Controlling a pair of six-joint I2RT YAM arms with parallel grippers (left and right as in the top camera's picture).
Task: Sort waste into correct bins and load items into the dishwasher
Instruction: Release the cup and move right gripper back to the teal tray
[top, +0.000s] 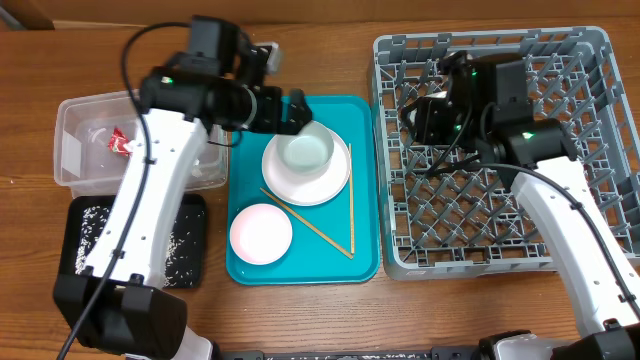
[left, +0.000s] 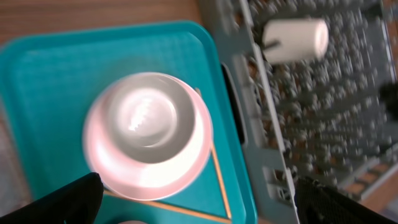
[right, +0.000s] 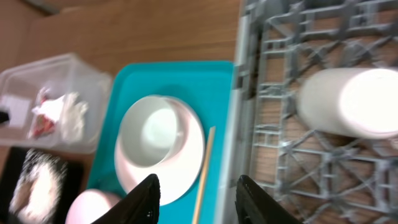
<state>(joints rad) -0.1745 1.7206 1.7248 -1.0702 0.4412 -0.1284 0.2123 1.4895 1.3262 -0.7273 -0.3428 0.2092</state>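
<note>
The smooth white cup lies on its side on the grey lattice rack — the overhead view hides it beneath the right arm. The right gripper has its fingers apart and empty. The left gripper is spread wide above a glossy greyish bowl, which sits on the round pink plate on the teal tray.

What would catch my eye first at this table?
The bright teal tray in the middle stands out, carrying a greyish-white bowl on a pink plate, a smaller bowl and chopsticks. To its right sits a big grey dish rack with a white cup lying in it.
</note>
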